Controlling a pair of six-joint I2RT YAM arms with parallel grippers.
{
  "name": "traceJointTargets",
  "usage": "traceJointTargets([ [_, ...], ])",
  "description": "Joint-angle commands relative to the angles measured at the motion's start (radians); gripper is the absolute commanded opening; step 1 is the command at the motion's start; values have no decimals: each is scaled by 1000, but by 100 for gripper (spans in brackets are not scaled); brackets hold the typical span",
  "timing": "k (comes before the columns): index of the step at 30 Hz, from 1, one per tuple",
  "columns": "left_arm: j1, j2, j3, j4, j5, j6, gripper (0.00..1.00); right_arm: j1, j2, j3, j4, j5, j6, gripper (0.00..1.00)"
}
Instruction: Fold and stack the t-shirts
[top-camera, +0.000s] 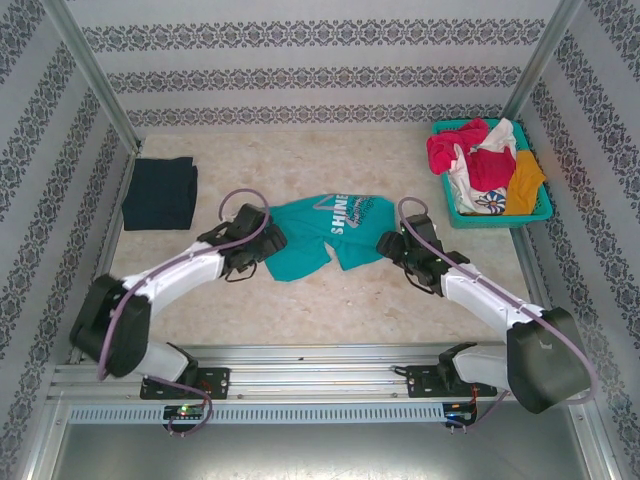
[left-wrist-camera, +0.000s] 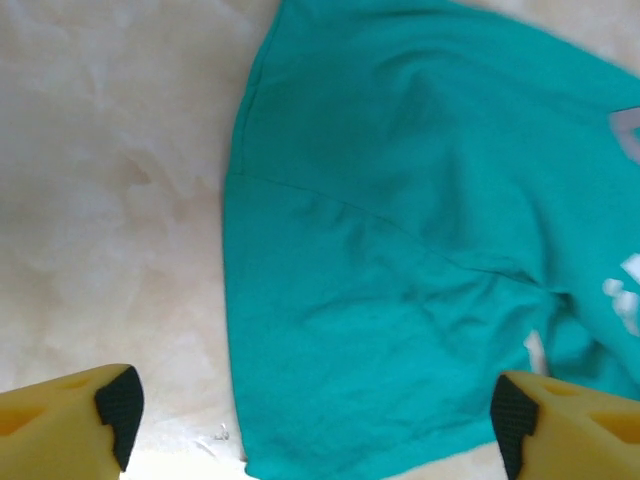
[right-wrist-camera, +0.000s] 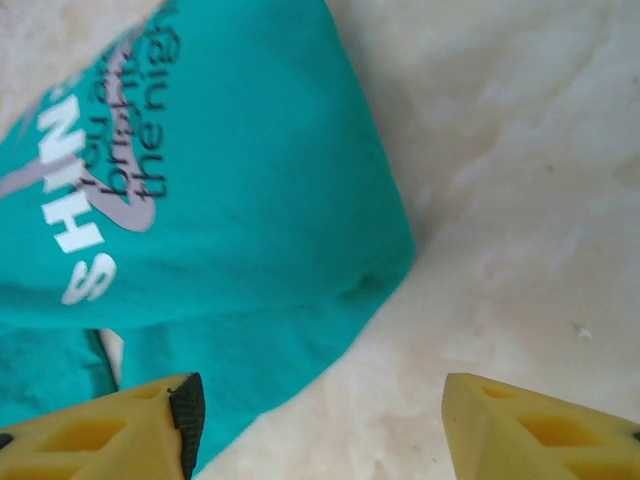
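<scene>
Both released and empty, left gripper (top-camera: 262, 243) and right gripper (top-camera: 387, 243) flank the teal t-shirt (top-camera: 320, 235). Its long axis runs between them.

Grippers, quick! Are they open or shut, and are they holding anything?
Left gripper: open, holding nothing, over the teal t-shirt.
Right gripper: open, holding nothing, at that shirt's edge.

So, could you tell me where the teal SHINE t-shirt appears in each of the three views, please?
Top external: teal t-shirt in the middle of the picture.
Left wrist: it covers the centre and right.
Right wrist: upper left.
Shared landmark: its whitish SHINE print, cut off at the left wrist view's right edge.
</scene>
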Motion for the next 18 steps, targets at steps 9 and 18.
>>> traceJointTargets([
  [9, -60, 331, 217, -200, 37, -49, 73, 46, 131, 38, -2, -65, 20, 56],
  [18, -64, 429, 265, -233, 32, -47, 38, 79, 228, 109, 20, -99, -4, 54],
])
